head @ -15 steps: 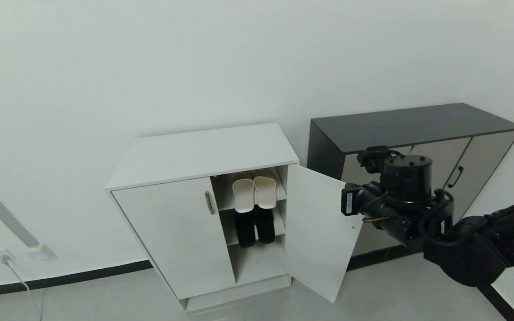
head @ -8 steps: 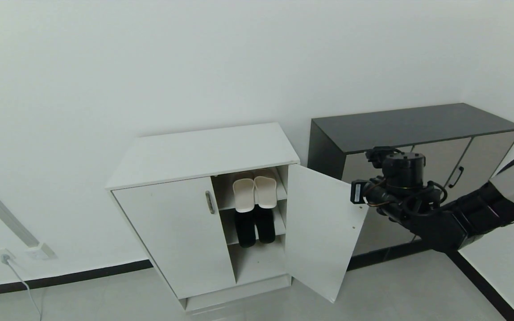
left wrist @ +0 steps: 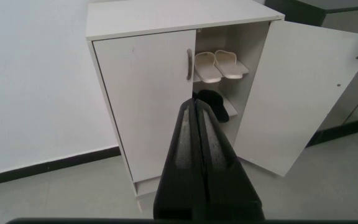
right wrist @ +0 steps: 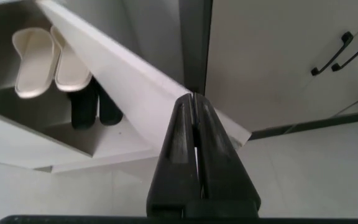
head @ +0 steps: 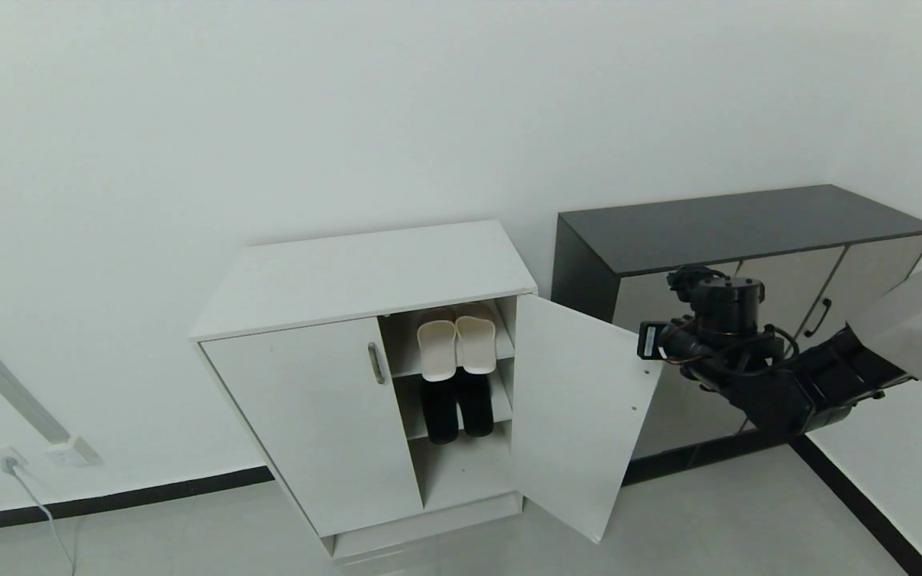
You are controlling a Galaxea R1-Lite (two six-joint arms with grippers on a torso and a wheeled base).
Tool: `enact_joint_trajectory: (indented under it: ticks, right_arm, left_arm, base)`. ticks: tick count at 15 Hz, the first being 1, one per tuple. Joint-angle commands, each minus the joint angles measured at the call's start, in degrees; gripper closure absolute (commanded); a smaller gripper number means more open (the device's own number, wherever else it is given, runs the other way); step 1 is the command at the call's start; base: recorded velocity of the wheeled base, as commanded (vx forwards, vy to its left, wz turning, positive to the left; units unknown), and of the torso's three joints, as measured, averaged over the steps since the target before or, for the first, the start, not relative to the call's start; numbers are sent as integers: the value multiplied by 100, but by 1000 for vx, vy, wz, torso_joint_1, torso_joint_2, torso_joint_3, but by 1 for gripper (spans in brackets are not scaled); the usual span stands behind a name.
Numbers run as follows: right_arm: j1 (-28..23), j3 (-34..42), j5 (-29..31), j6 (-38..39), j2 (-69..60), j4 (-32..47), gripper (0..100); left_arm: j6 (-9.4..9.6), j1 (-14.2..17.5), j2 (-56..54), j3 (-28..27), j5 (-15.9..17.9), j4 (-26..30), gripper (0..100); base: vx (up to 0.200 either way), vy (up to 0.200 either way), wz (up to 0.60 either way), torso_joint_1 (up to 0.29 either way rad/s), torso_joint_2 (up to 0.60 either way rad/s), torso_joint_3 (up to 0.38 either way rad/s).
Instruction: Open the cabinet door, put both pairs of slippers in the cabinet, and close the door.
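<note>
White wall behind, cabinet (head: pixel 365 280) holding both pairs, white slippers (head: pixel 455 346) above black slippers (head: pixel 457 412). Its door (head: pixel 577 416) hangs open to the right; right hand (right wrist: pixel 194 106), fingers together, sits just beside its free edge on the outer side. Left hand (left wrist: pixel 196 109), pinched together too, well back.

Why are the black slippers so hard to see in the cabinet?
Head view: the black slippers lie in shadow below the white slippers, at the front of their shelf. Left wrist view: same shade, just a dark shape. Right wrist view: black against a dim inside, while the white pair stands out.
</note>
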State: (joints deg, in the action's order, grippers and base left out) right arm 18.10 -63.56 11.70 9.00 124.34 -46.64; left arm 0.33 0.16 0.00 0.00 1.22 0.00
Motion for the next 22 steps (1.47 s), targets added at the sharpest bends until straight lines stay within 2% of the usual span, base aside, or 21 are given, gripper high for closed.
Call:
enact_joint_trajectory:
  ticks: [1,7,15,19,22]
  right_arm:
    - [-70,-139,7,6,169,-12,100]
    - [-228,-350,7,-12,503,6,100]
    - [-149,-280,7,-12,415,199,100]
    - [123,28,7,-3,222,208,100]
    - [651,406,16,-3,99,217,100]
  left_arm:
    - [2,2,0,0,1,0,100]
    - [2,2,0,0,1,0,100]
    - [2,2,0,0,1,0,100]
    - [2,2,0,0,1,0,100]
    - [2,2,0,0,1,0,100]
  base:
    - [0,0,0,0,0,0]
    - [0,0,0,0,0,0]
    - [0,0,0,0,0,0]
    - [0,0,0,0,0,0]
    - [0,0,0,0,0,0]
